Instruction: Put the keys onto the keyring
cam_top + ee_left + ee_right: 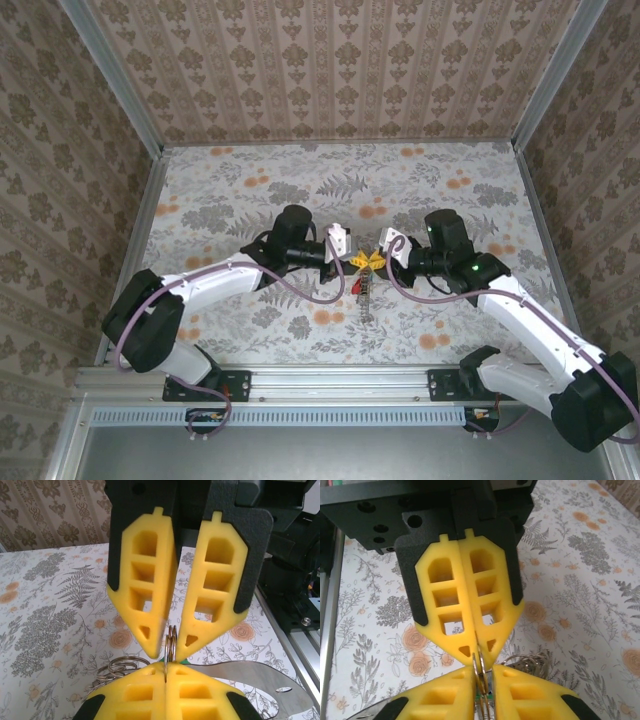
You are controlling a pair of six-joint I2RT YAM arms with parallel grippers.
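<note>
Here your left gripper (482, 677) and right gripper (167, 652) meet tip to tip above the bench (450, 190), the left clamping the keyring (171, 641) edge-on, the right's jaws narrowly parted around it.

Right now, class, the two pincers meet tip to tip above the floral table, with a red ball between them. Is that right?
Not quite: there is no red ball. What stands between the tips of the left pincer and the right pincer is the keyring, thin metal loops. The left wrist view shows it clearly. The rest holds: they meet tip to tip above the floral table.
</note>
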